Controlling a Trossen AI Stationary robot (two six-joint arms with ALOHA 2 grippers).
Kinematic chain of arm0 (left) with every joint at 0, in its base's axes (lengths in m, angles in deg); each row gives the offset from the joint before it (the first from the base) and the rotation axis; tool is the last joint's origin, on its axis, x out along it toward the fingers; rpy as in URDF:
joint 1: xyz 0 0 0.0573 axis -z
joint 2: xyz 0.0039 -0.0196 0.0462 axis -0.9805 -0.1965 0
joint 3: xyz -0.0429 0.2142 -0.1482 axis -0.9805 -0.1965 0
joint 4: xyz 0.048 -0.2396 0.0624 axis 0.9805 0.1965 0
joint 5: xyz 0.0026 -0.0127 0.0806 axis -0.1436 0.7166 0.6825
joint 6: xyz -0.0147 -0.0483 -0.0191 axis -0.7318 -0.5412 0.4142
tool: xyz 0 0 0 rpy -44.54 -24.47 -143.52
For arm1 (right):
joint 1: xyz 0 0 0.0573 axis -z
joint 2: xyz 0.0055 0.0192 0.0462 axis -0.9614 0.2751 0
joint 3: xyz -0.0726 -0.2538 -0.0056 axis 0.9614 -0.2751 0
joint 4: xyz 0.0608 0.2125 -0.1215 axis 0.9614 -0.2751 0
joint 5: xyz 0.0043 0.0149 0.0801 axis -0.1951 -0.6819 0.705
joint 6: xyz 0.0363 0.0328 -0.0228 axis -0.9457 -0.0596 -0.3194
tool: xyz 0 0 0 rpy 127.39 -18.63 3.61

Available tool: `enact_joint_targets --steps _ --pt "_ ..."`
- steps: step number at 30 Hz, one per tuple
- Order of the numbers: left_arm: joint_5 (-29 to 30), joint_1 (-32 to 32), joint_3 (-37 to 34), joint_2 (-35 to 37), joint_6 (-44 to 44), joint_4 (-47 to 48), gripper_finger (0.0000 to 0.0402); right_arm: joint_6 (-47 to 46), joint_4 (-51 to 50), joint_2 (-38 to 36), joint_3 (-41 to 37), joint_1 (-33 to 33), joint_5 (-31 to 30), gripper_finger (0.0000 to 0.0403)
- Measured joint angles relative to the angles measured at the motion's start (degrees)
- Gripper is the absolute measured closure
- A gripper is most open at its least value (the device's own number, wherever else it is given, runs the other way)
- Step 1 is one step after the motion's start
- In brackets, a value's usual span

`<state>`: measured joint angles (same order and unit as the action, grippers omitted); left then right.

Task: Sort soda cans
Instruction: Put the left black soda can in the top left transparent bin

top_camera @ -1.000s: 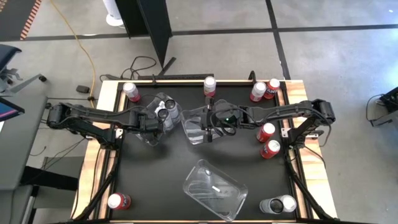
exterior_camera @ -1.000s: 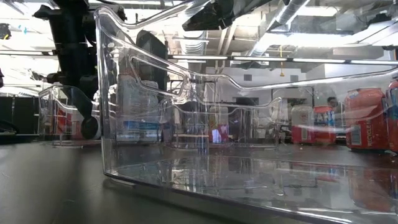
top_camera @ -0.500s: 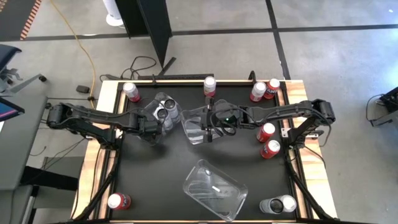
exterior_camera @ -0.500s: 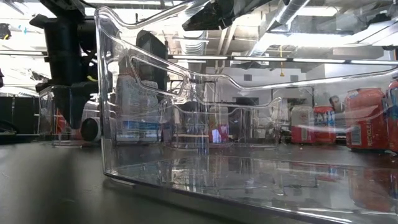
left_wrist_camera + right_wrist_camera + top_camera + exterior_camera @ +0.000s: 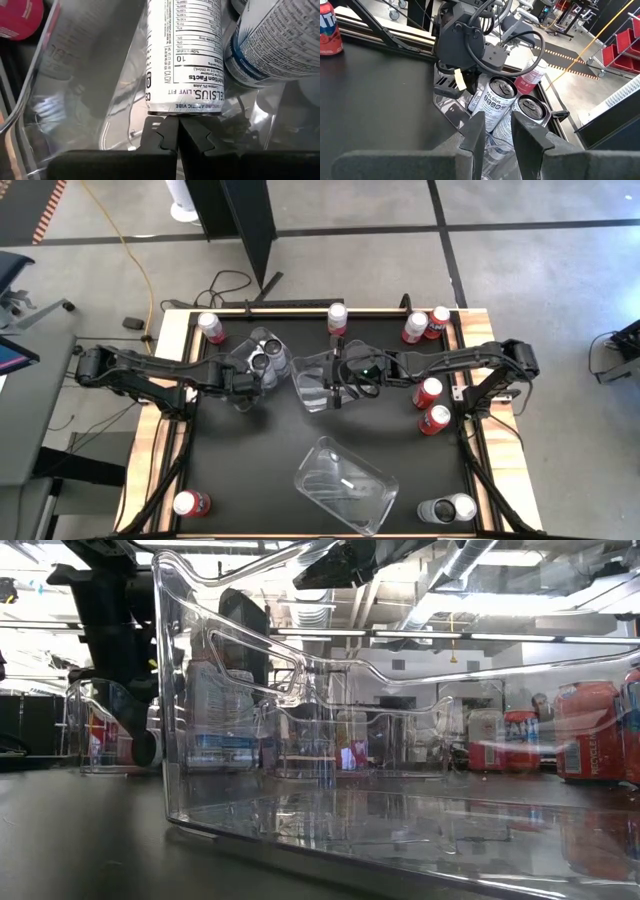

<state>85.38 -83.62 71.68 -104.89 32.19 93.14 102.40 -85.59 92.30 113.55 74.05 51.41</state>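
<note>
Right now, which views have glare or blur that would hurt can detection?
Low view: the clear bin fills the frame, its walls reflecting ceiling lights and warping the red cans behind. Left wrist view: the white can sits close but its label is readable. High view: even light, bins show faint glare.

Red can (image 5: 17, 17): cropped at left wrist view's corner, label unreadable. Clear bin (image 5: 400, 770), low view: runs off frame; cans behind it blurred.
</note>
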Motion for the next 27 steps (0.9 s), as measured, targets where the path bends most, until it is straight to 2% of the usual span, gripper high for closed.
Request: enact_joint_targets --steps 16,27 --pt "0.72 -0.02 -0.02 0.00 1.04 -4.10 0.0401 -0.10 0.00 0.00 0.00 0.00 -0.01 0.0290" --pt "4.05 0.00 -0.02 0.00 0.84 -4.17 0.0401 -0.57 -0.45 0.00 0.00 0.00 -0.01 0.0290"
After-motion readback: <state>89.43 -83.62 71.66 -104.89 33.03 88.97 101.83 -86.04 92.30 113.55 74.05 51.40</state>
